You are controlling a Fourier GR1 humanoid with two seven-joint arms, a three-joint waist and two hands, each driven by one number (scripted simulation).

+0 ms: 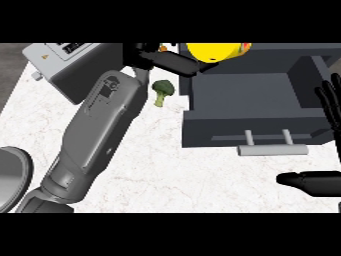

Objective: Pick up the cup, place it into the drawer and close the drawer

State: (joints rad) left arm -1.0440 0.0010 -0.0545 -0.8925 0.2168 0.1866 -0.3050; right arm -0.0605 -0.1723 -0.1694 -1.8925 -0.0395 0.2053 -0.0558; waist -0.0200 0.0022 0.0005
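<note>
The yellow cup (217, 50) is at the top of the view, over the back edge of the open grey drawer (256, 126). My left hand (165, 59) reaches in from the left on a long grey forearm, and its black fingers curl against the cup's left and lower side. Part of the cup is cut off by the view's top. The drawer is pulled out towards me, its inside bare and its bar handle (272, 149) at the front. My right hand (340, 107) rests open at the right edge, fingers up, beside the drawer's right wall.
A small piece of broccoli (161, 90) lies on the white counter between my left forearm and the drawer's left wall. A grey appliance (61, 61) stands at the back left. A round grey part of my left arm shows at the lower left edge.
</note>
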